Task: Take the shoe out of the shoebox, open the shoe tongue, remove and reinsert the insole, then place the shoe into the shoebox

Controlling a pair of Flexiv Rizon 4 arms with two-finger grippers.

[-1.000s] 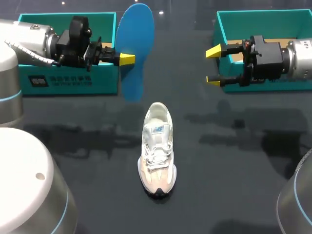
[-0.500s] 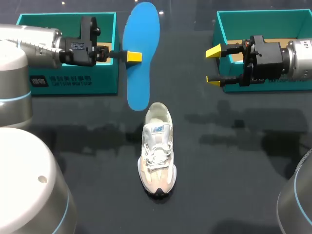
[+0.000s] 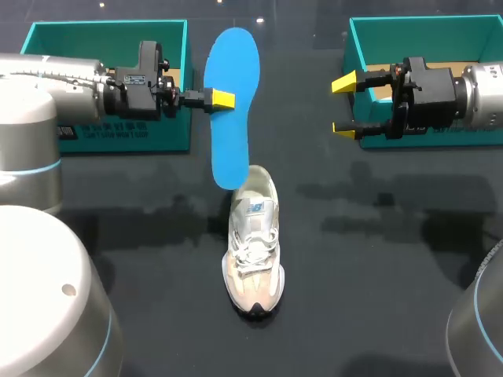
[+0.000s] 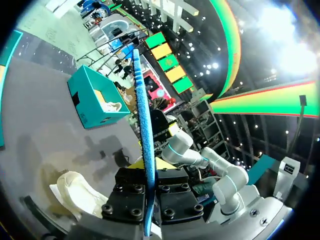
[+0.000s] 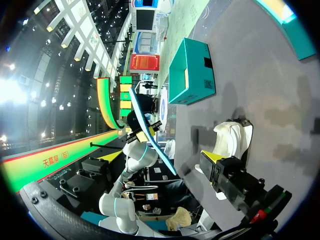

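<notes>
A white sneaker (image 3: pixel 253 239) lies on the dark table, toe toward the front edge. My left gripper (image 3: pixel 222 99) is shut on a blue insole (image 3: pixel 233 118), which hangs upright with its lower end by the shoe's heel; I cannot tell if they touch. In the left wrist view the insole (image 4: pixel 144 125) stands edge-on between the fingers, with the sneaker (image 4: pixel 80 192) below. My right gripper (image 3: pixel 344 106) is open and empty in front of the right teal box (image 3: pixel 424 31). The right wrist view shows the sneaker (image 5: pixel 231 140) and the insole (image 5: pixel 150 135) ahead.
A second teal box (image 3: pixel 118 133) stands at the back left, behind my left arm. Bare dark table lies to the sneaker's left and right, and between the two boxes.
My left arm has carried the insole to the right and down, so its lower end now sits at the sneaker's heel. The right arm and the sneaker have not moved.
</notes>
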